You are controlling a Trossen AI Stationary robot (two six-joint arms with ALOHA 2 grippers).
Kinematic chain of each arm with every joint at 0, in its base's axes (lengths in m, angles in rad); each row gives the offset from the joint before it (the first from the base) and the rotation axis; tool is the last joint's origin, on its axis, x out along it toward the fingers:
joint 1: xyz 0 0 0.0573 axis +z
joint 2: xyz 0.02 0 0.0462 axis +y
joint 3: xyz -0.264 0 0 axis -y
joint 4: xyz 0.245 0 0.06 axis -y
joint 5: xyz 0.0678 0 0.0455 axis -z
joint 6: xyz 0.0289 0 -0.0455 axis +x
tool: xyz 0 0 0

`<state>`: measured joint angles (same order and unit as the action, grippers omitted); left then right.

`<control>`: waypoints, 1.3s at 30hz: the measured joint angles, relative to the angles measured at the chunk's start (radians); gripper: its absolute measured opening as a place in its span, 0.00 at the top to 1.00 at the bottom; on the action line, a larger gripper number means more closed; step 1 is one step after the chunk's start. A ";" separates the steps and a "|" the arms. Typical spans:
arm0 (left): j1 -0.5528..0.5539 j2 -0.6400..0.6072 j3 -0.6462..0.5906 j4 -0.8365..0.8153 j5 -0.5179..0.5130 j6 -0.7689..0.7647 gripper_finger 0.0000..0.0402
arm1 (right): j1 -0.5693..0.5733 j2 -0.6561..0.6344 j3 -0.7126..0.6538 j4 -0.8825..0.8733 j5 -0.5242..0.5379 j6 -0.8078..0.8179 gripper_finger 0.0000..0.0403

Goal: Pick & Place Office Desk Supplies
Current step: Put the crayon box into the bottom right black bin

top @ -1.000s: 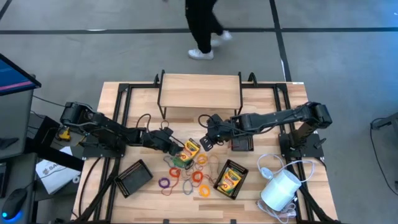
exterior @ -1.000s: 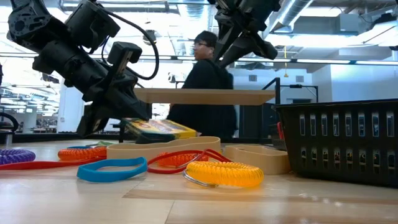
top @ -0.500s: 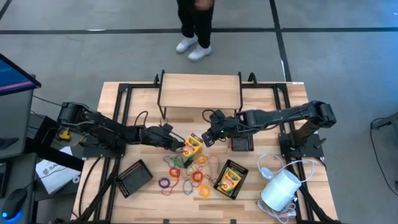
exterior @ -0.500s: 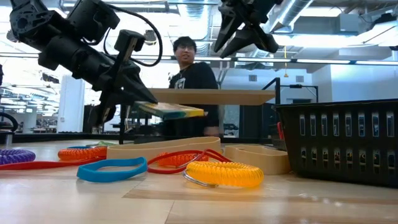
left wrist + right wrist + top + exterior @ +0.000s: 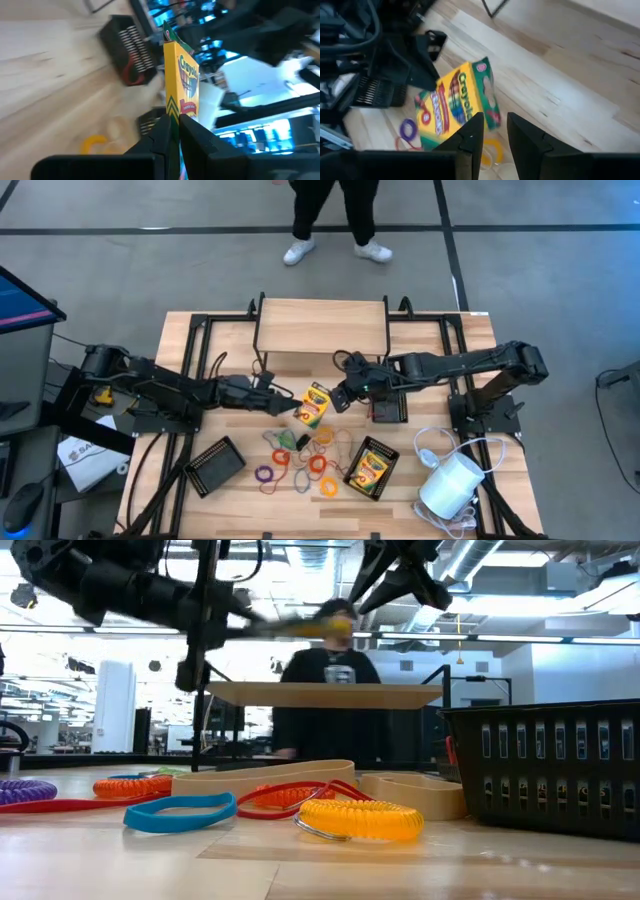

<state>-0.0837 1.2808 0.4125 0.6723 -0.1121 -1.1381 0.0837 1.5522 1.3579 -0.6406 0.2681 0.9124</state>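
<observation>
The left gripper (image 5: pixel 287 404) is clamped on the lower end of a crayon box (image 5: pixel 312 406), holding it clear of the table (image 5: pixel 455 340) near the table's middle. In the left wrist view the two fingers (image 5: pixel 200 136) pinch the box (image 5: pixel 181 85) edge-on, one on each broad face. In the low view the box (image 5: pixel 300 628) shows high above the tabletop, level with the arm.

The right gripper (image 5: pixel 343 396) sits just beside the far end of the same box. Its fingers (image 5: pixel 525 135) stand slightly apart, with the box (image 5: pixel 455 102) just ahead of them. Whether they touch the box cannot be told.

Below the held box, loops (image 5: pixel 300 465) of orange, red, purple and yellow lie scattered on the table. A second crayon box (image 5: pixel 368 465) lies flat to their right. A black tray (image 5: pixel 215 464) lies on the left side of the table, and a smaller one (image 5: pixel 388 411) lies below the right arm. A white cylinder (image 5: pixel 450 485) with a cord lies at the right corner. A wooden shelf (image 5: pixel 320 325) stands at the far edge. A person (image 5: pixel 335 215) stands beyond it.
</observation>
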 joint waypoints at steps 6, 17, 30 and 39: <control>-0.035 0.008 0.097 -0.009 -0.021 0.042 0.96 | 0.000 -0.064 0.000 -0.012 0.051 -0.026 0.79; -0.051 0.008 0.149 -0.030 -0.032 0.060 0.96 | 0.000 -0.187 0.000 -0.076 0.130 -0.033 0.79; -0.157 0.008 0.149 -0.054 -0.167 0.057 0.97 | 0.008 -0.243 0.000 -0.198 0.161 -0.030 0.79; -0.180 0.009 0.149 -0.055 -0.215 0.032 0.97 | 0.019 -0.238 0.000 -0.198 0.179 -0.033 0.79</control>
<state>-0.2638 1.2896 0.5617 0.6170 -0.3275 -1.1066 0.1024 1.3146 1.3579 -0.8387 0.4473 0.8795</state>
